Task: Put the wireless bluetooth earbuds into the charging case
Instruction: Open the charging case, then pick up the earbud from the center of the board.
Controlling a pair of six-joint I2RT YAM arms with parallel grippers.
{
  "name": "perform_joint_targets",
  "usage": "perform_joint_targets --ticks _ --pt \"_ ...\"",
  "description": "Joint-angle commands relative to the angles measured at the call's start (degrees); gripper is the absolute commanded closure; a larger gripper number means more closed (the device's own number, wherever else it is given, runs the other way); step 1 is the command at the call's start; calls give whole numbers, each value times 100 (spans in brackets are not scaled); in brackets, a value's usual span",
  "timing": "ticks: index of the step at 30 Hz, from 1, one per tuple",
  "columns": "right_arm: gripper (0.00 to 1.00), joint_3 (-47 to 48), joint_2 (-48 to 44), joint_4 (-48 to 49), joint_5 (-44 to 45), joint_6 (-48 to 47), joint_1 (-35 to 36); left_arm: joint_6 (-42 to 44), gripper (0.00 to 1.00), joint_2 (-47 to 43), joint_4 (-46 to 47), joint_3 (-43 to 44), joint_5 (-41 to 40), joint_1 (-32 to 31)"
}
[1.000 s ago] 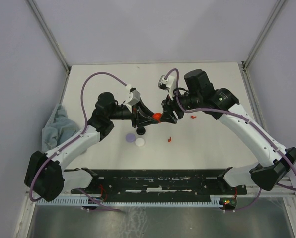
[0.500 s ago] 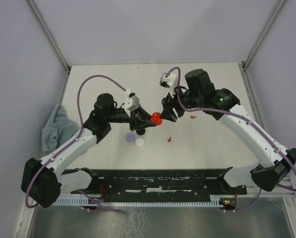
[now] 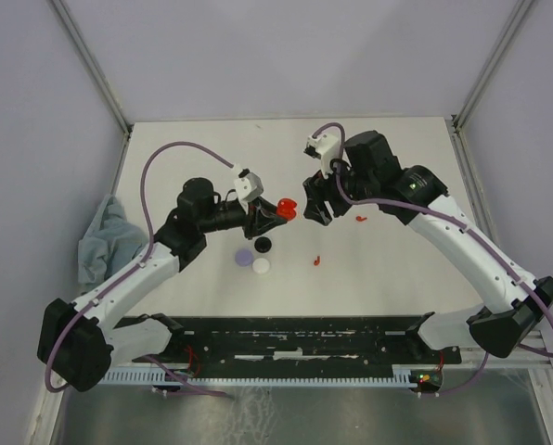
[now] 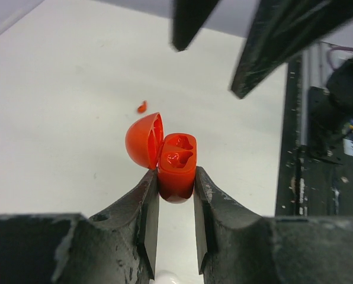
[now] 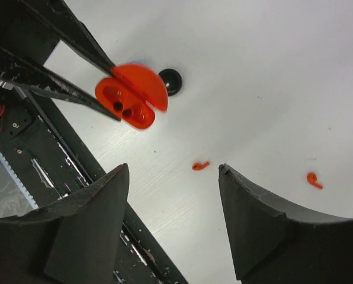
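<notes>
Clamped in left gripper (image 4: pixel 175 177): red charging case (image 4: pixel 176 163), lid open. Right gripper (image 5: pixel 173 168) spread, empty, just beside it. Noted 2 red earbuds (image 5: pixel 201 166) on table (image 5: pixel 271 71) below, nearer right arm

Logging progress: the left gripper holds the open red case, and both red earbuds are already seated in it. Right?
No. The left gripper does hold the open red case, but its sockets are empty; the red earbuds lie on the table, as the right wrist view shows.
</notes>
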Motion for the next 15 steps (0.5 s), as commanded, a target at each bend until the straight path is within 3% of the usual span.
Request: perform_joint_targets --ticks 1,5,15 --pt "30 -102 79 -358 1014 619 -18 -381 97 108 -97 -27 -1608 70" --pt "31 -674 167 -407 1394 1136 -17 -515 97 48 -148 -160 -2396 112" --pt "34 -2311 448 480 1408 1931 123 -224 97 -373 -237 -543 -3614 129"
